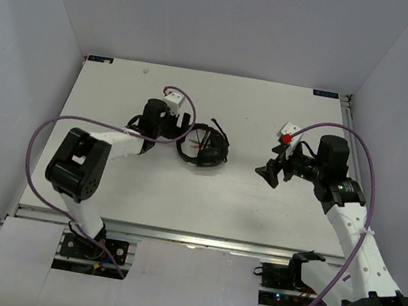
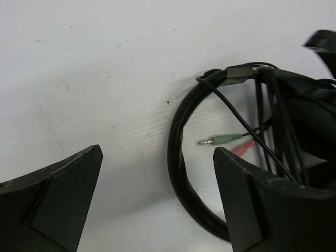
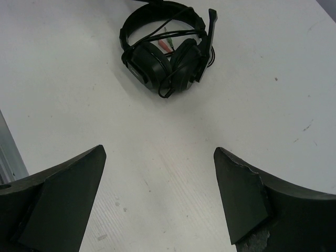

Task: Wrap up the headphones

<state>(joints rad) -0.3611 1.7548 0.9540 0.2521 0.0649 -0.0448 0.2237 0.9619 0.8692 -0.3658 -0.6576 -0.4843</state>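
The right wrist view shows the headphones' (image 3: 149, 65) boom mic (image 3: 211, 34) clearly.

Left gripper (image 2: 157, 156) seemingly hems headphones (image 3: 152, 65) leftward; table (image 1: 240, 194) rightward lies open.

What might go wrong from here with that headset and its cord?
The plugs lie loose inside the headband, so the cable might unwind. One of the left jaws, open, sits right beside cable strands on the headphones; moving away, it might snag one and drag them.
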